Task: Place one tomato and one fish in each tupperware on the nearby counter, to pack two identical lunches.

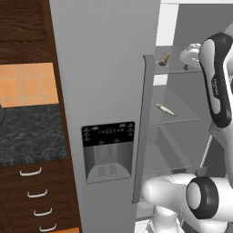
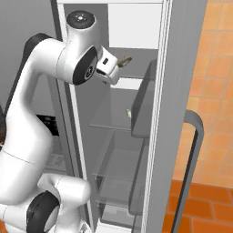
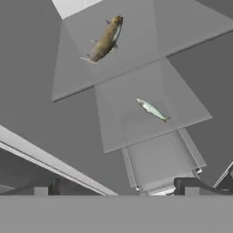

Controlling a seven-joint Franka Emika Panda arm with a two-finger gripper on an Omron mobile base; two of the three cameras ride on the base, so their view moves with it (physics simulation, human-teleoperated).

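A brown fish (image 3: 105, 40) (image 1: 164, 59) (image 2: 124, 59) lies on an upper glass shelf inside the open fridge. A slimmer silver-green fish (image 3: 152, 109) (image 1: 166, 109) (image 2: 129, 113) lies on the shelf below it. My gripper (image 3: 120, 189) is raised at upper-shelf height just in front of the brown fish. Its jaws are open wide and hold nothing. The dark speckled counter (image 1: 27, 132) is to the left of the fridge. The tomato and the tupperware are out of view.
The closed left fridge door (image 1: 104, 68), with a dispenser panel (image 1: 108, 152) and a long handle (image 1: 142, 127), stands between the counter and the open compartment. The right door (image 2: 177, 113) stands open at my right. Wooden drawers (image 1: 36, 195) sit under the counter.
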